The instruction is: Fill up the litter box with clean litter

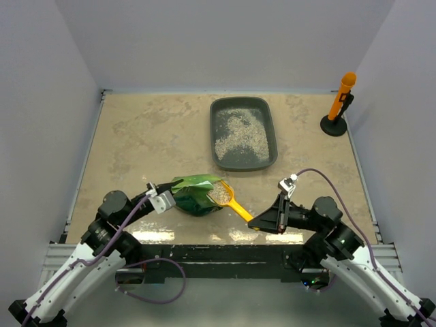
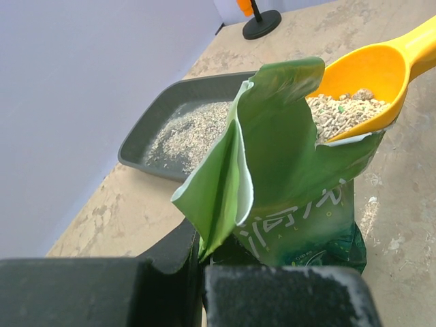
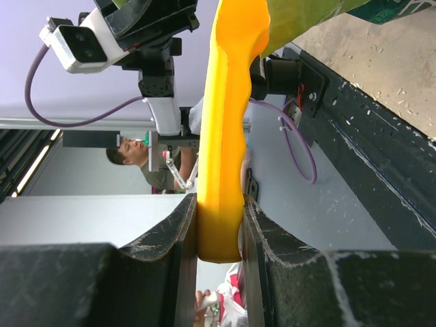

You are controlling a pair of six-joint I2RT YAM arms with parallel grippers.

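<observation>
The dark grey litter box (image 1: 273,139) stands at the back centre with a thin patch of clean litter (image 1: 238,133) on its floor. The left wrist view shows the litter box (image 2: 153,119) and that litter (image 2: 191,126) too. A green bag (image 1: 196,194) stands at the front. My left gripper (image 1: 162,199) is shut on the bag's folded top edge (image 2: 218,204). My right gripper (image 1: 262,221) is shut on the handle of a yellow scoop (image 3: 228,102). The scoop's bowl (image 2: 368,75) sits at the bag's mouth, heaped with granules (image 2: 340,112).
An orange-handled tool on a round black stand (image 1: 338,105) is at the back right corner. Pale walls close the table on three sides. A few loose granules lie on the tabletop beside the bag (image 2: 392,242).
</observation>
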